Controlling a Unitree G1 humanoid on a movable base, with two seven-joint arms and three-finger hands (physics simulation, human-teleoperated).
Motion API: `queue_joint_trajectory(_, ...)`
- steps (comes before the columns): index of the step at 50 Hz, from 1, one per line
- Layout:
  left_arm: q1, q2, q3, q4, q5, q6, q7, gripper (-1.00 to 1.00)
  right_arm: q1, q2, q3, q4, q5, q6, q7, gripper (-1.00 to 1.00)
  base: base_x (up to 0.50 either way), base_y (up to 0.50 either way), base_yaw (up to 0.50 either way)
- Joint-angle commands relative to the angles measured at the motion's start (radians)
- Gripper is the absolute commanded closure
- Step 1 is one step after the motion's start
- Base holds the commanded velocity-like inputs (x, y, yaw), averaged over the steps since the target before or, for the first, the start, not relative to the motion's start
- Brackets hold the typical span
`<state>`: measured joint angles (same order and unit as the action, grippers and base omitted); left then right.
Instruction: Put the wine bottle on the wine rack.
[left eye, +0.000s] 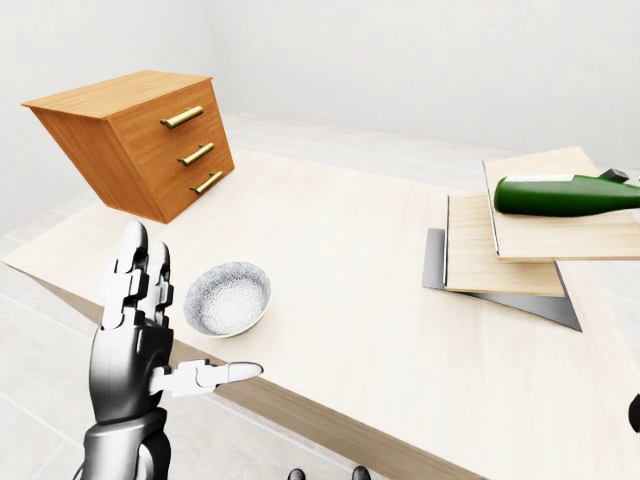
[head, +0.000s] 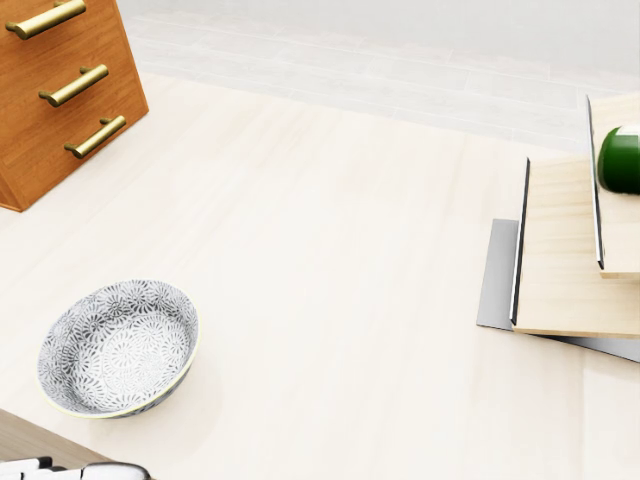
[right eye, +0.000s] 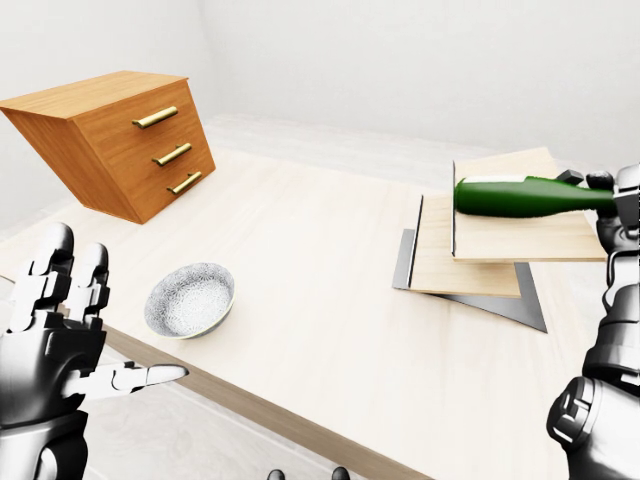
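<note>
Table (left eye: 350, 260) of pale wood is filling most of every view, running from the lower left to the right edge. Sitting on its upper left part is a wooden drawer chest (left eye: 140, 140) with three brass handles, looking tilted in the eye views. Toward the right, the wine rack (right eye: 480, 250) is showing as stepped light-wood boards stacked over a grey base plate, the upper board lying further right than the lower.

The wine bottle (right eye: 520, 196) is lying on its side across the top board of the rack. It is dark green and glossy, with a pale band along its upper side, its rounded base pointing to the view's left and its neck tapering toward the right edge.

The right hand (right eye: 615, 215) is standing at the bottle's neck end, at the right edge of the right-eye view; I cannot tell whether its fingers are closing round the neck. The left hand (left eye: 135, 330) is hanging off the table's near edge at lower left, fingers spread upward and thumb sticking out sideways, holding nothing.

A small patterned bowl (head: 118, 348), grey and white, is resting upright on the table near that hand, well apart from the rack.
</note>
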<state>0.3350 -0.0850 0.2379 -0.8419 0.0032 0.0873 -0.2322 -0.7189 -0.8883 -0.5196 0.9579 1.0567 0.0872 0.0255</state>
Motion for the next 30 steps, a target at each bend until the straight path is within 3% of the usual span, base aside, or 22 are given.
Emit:
queue_joint_trajectory(1,0.000,0.002,0.002,0.005,-0.004,0.000,0.001,-1.00,0.049,-0.001,0.053,0.025,-0.003,0.000,-0.009,0.39,0.00,0.00,0.00)
queue_joint_trajectory(2,0.002,0.001,0.002,0.005,-0.004,0.000,0.000,-1.00,0.049,-0.002,0.053,0.028,-0.004,0.000,-0.007,0.22,0.00,0.00,0.00)
queue_joint_trajectory(9,0.005,0.000,-0.002,0.004,-0.002,0.000,0.001,-1.00,0.044,-0.007,0.057,0.048,-0.013,0.000,0.007,0.09,0.00,0.00,0.00)
queue_joint_trajectory(12,0.005,0.000,-0.004,0.000,-0.001,0.000,0.001,-1.00,0.045,-0.009,0.056,0.047,-0.014,0.000,0.009,-0.06,0.00,0.00,0.00)
queue_joint_trajectory(14,0.006,-0.001,-0.005,0.000,0.000,0.000,0.001,-1.00,0.047,-0.010,0.053,0.040,-0.011,0.000,0.007,-0.40,0.00,0.00,0.00)
queue_joint_trajectory(17,0.005,-0.001,-0.008,0.001,0.002,0.000,0.003,-1.00,0.054,-0.009,0.047,0.017,-0.002,0.000,-0.009,-0.55,0.00,0.00,0.00)
queue_joint_trajectory(18,0.005,-0.001,-0.009,0.001,0.003,0.000,0.003,-1.00,0.056,-0.008,0.045,0.014,0.000,0.000,-0.009,-0.70,0.00,0.00,0.00)
queue_joint_trajectory(25,0.003,0.001,-0.012,0.004,0.004,0.000,0.006,-1.00,0.059,-0.013,0.043,0.004,0.004,0.000,-0.013,-0.98,0.00,0.00,0.00)
queue_joint_trajectory(30,0.005,0.002,-0.013,0.009,0.002,0.000,0.005,-1.00,0.065,-0.016,0.042,0.004,0.003,0.000,-0.014,-1.00,0.00,0.00,0.00)
